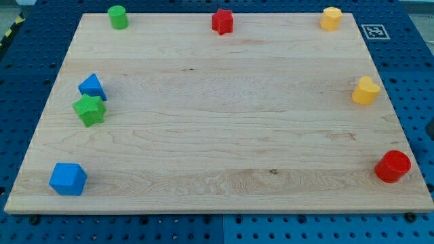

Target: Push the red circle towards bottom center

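The red circle point(393, 166) stands near the bottom right corner of the wooden board point(217, 115). My tip does not show in the camera view, so its place relative to the blocks cannot be told. A thin dark sliver shows at the view's right edge, level with the space between the yellow heart and the red circle; what it is cannot be made out.
A green circle point(118, 17), a red star point(222, 21) and a yellow block point(331, 18) stand along the top edge. A yellow heart point(365, 91) is at the right. A blue triangle point(92, 87) touches a green star point(89, 110) at the left. A blue cube point(68, 179) is bottom left.
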